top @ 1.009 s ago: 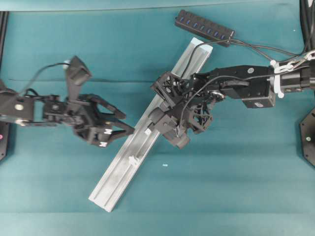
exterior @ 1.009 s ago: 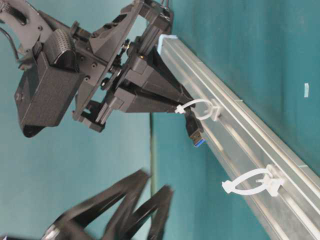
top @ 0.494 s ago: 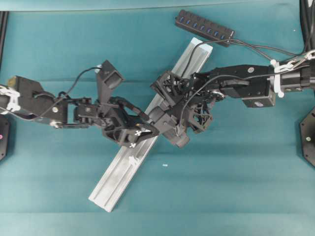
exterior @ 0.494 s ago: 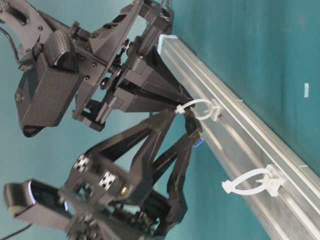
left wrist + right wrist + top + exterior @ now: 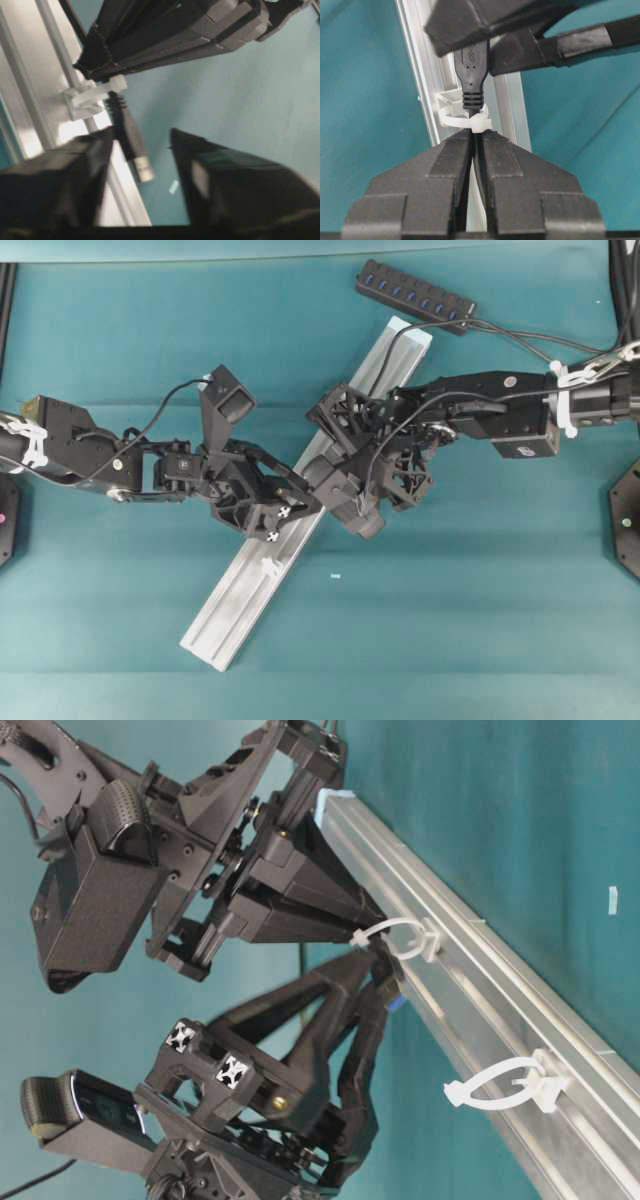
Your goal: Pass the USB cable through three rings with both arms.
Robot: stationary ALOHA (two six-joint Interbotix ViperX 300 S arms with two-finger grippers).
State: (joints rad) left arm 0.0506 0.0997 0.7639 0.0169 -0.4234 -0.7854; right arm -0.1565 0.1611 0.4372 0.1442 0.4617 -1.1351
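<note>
The USB cable's black plug (image 5: 131, 145) pokes out through a white ring (image 5: 457, 119) on the silver rail (image 5: 235, 600). My right gripper (image 5: 476, 132) is shut on the cable just behind that ring. My left gripper (image 5: 140, 134) straddles the plug from the other side. One of its fingers (image 5: 90, 165) lies close against the plug; the other (image 5: 200, 165) stands apart with a gap, so it is open. A second ring (image 5: 505, 1082) stands empty further down the rail, also seen from overhead (image 5: 268, 566). Any third ring is hidden under the arms.
The black hub (image 5: 415, 295) lies at the rail's far end, and its cable (image 5: 395, 340) crosses the rail top. A small white scrap (image 5: 335, 576) lies on the teal mat right of the rail. Both arms crowd the rail's middle.
My left arm has swung in from the left to the rail, and its jaws have narrowed around the plug. The right gripper has kept still with the cable.
</note>
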